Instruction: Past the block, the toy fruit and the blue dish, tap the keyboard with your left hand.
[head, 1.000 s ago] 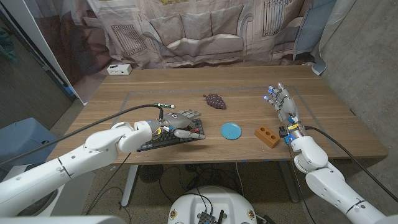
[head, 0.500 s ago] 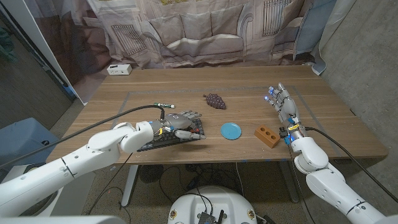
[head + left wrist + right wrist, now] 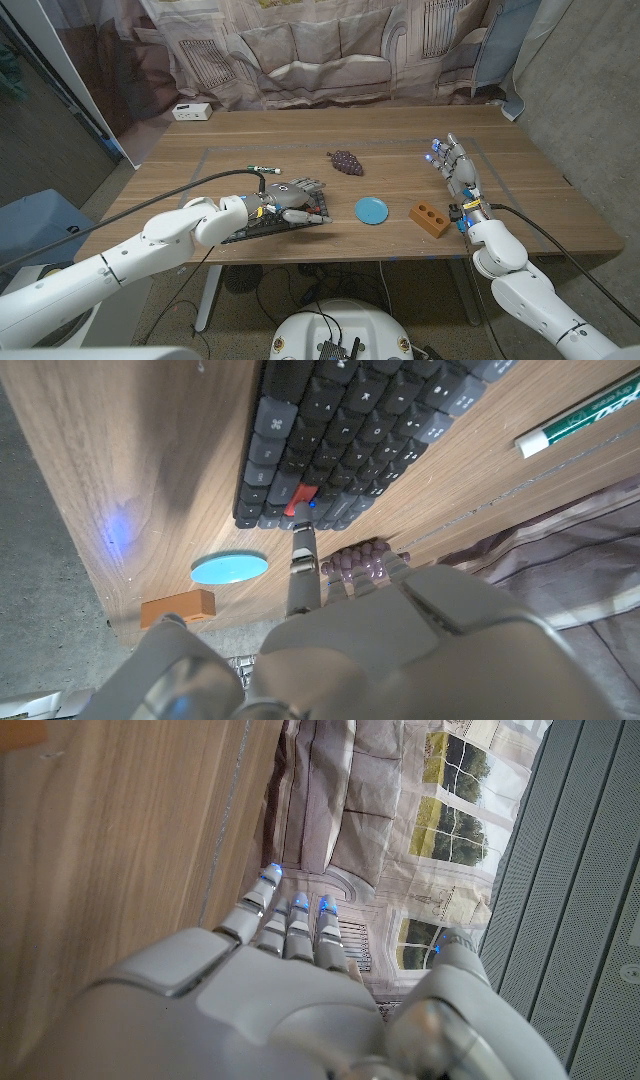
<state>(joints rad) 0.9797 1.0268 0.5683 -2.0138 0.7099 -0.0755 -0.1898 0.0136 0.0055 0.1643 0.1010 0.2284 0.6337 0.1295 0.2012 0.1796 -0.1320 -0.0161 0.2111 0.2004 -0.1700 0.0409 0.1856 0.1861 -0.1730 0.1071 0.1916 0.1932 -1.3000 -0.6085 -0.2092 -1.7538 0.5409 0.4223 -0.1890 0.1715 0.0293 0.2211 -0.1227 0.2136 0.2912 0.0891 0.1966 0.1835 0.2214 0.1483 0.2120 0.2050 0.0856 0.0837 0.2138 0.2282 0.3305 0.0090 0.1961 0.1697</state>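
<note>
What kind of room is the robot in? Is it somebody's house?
Probably not a real house, more likely a lab or test room. The sofa and windows are only printed on a hanging cloth backdrop, bare grey wall stands beside it, and the wooden table holds practice items like a keyboard and toy grapes.

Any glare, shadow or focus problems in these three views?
Head view: even light, sharp, no glare on the table. Left wrist view: keyboard crisp, left hand soft up close, a blue glow and a dark shadow on the wood. Right wrist view: right hand blurred, backdrop sharp.
</note>
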